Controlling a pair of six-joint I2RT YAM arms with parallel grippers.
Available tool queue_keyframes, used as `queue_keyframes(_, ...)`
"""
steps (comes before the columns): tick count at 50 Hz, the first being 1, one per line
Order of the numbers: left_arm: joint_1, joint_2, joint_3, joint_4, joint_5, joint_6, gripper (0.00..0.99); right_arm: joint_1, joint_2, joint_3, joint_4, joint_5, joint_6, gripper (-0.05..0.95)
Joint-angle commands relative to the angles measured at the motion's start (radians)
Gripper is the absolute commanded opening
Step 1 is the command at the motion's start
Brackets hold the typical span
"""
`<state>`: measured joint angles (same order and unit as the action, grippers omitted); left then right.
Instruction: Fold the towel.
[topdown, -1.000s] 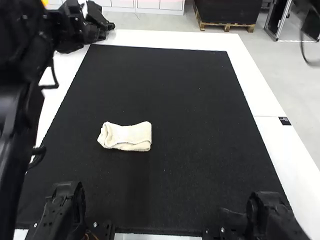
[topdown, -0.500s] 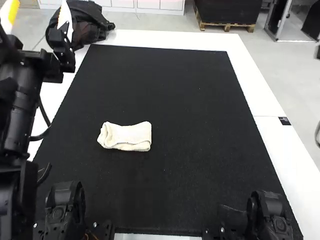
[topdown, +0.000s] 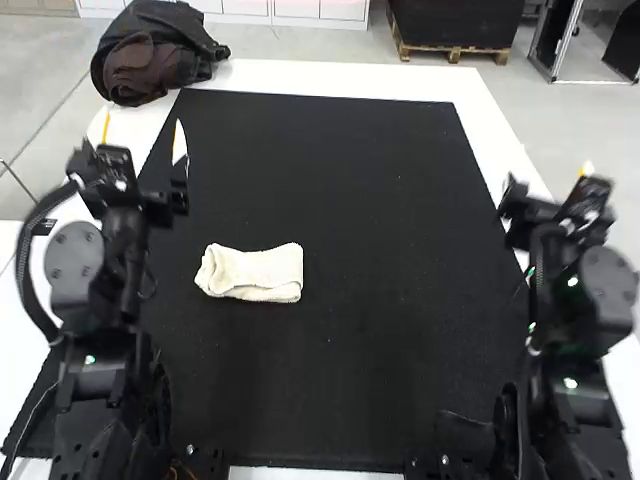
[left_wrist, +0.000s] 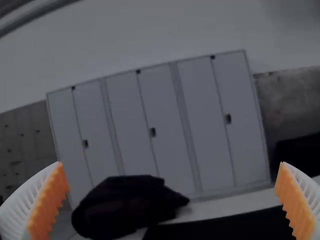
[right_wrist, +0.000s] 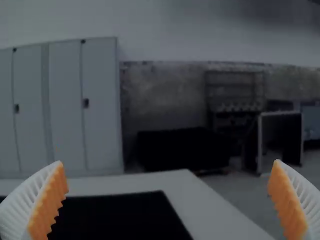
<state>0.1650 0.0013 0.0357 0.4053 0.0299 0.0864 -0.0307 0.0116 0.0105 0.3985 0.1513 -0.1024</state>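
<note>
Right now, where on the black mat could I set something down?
Bare: the black mat between the folded cream towel and the right arm, and from the towel to the mat's far edge. Crowded: the left edge and near right corner, by the left arm and right arm.

High view bright; both wrist views dim.

A broad stretch of black mat leaves passage between the folded towel and the right gripper. The left arm obstructs the mat's left edge; a dark bag bulks at the far-left corner.
</note>
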Motion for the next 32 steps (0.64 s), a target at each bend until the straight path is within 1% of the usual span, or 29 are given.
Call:
queue_keyframes(1,-0.005,-0.006,-0.028,0.026,-0.104,0.026,0.969,0.002,-0.009,-0.009,-0.093,0.028,0.033,0.92)
queue_keyframes(2,-0.005,-0.006,-0.033,0.007,-0.104,0.024,0.969,0.003,-0.009,-0.01,-0.118,0.028,0.044,0.92)
queue_keyframes(3,-0.005,-0.006,-0.034,-0.037,-0.104,0.019,0.969,0.005,-0.009,-0.01,-0.148,0.027,0.052,0.92)
queue_keyframes(4,-0.005,-0.006,-0.033,-0.072,-0.102,0.004,0.969,0.006,-0.009,-0.01,-0.168,0.022,0.055,0.92)
queue_keyframes(6,-0.005,-0.004,-0.033,-0.158,-0.102,-0.043,0.969,0.009,-0.007,-0.01,-0.221,-0.001,0.066,0.92)
queue_keyframes(9,-0.005,-0.006,-0.033,-0.31,-0.102,-0.106,0.969,0.009,-0.009,-0.01,-0.331,-0.071,0.066,0.92)
queue_keyframes(11,-0.004,-0.004,-0.034,-0.375,-0.099,-0.122,0.969,0.009,-0.009,-0.01,-0.382,-0.098,0.058,0.92)
queue_keyframes(18,-0.005,-0.006,-0.034,-0.384,-0.097,-0.125,0.969,0.009,-0.009,-0.009,-0.386,-0.118,0.056,0.92)
queue_keyframes(23,-0.005,-0.006,-0.034,-0.384,-0.097,-0.125,0.969,0.009,-0.009,-0.01,-0.4,-0.15,0.056,0.92)
queue_keyframes(32,-0.005,-0.006,-0.034,-0.384,-0.097,-0.125,0.969,0.008,-0.009,-0.01,-0.4,-0.151,0.056,0.92)
